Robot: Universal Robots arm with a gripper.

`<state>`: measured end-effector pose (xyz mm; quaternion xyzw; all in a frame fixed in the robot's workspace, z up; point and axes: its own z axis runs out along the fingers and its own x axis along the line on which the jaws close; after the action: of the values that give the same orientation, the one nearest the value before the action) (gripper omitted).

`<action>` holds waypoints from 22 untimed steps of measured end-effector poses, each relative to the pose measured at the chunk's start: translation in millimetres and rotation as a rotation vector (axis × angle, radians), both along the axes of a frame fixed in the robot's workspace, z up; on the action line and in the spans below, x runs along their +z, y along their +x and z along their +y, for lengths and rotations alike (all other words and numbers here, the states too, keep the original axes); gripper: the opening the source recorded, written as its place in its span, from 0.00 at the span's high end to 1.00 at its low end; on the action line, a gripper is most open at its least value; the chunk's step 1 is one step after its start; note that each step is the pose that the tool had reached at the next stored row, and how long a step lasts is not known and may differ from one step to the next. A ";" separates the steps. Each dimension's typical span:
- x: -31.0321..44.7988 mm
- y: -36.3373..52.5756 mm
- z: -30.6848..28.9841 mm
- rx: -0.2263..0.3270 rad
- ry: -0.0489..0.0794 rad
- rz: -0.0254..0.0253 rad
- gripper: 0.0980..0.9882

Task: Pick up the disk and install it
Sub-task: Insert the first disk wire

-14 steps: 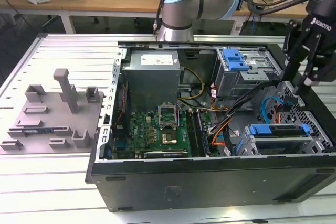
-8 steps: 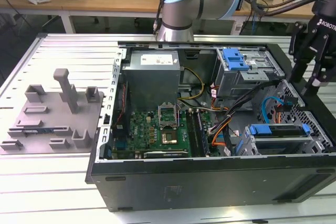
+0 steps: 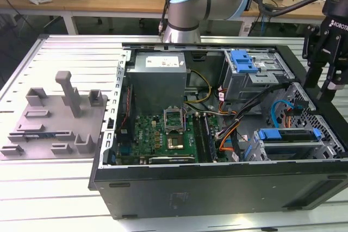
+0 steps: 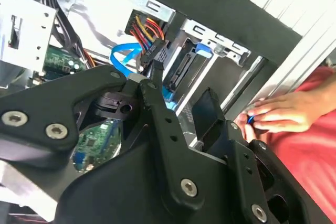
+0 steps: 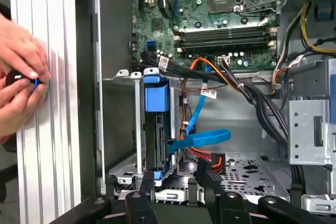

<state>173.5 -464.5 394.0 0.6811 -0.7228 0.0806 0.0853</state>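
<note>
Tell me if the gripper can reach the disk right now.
Probably yes: the gripper hangs over the open case, and the disk sits uncovered in its cage, though a blue cable loops close by.

The blue-railed silver metal disk [image 5: 156, 129] is largely hidden within the grey sheet-metal cage [image 5: 123, 124], only its edge being seen.

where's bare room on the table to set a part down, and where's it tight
Bare table runs in front of the fixture plate and beyond it, up to the case. Crowded: cables around the drive cage.
</note>
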 end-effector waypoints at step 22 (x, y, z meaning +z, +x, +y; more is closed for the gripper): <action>-22.0 12.7 42.1 -0.124 -0.066 -0.0037 0.72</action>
<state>186.2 -422.4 372.0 0.6316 -0.7607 0.1002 0.1113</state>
